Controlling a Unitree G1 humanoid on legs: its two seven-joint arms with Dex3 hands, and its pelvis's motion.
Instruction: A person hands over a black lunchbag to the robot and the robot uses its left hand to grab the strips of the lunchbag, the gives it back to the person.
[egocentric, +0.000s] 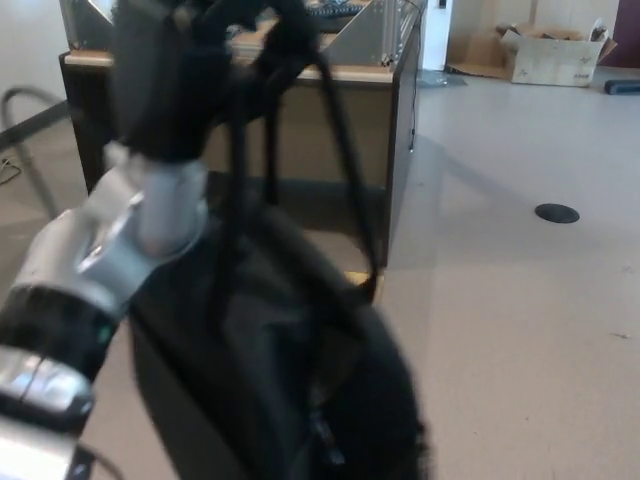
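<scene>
Lunchbag hung by its straps from the raised left hand.

The black lunchbag (290, 370) dangled low in the near foreground, blurred, its straps (335, 130) running up to the left hand (175, 75), whose fingers were curled around them near the top of the view; held high this way, the bag's weight kept the straps taut and, I judged, easy to pass back. The table (400, 120) stood close behind the bag, while the floor (520, 300) to the right lay open. No right hand and no person showed.
</scene>
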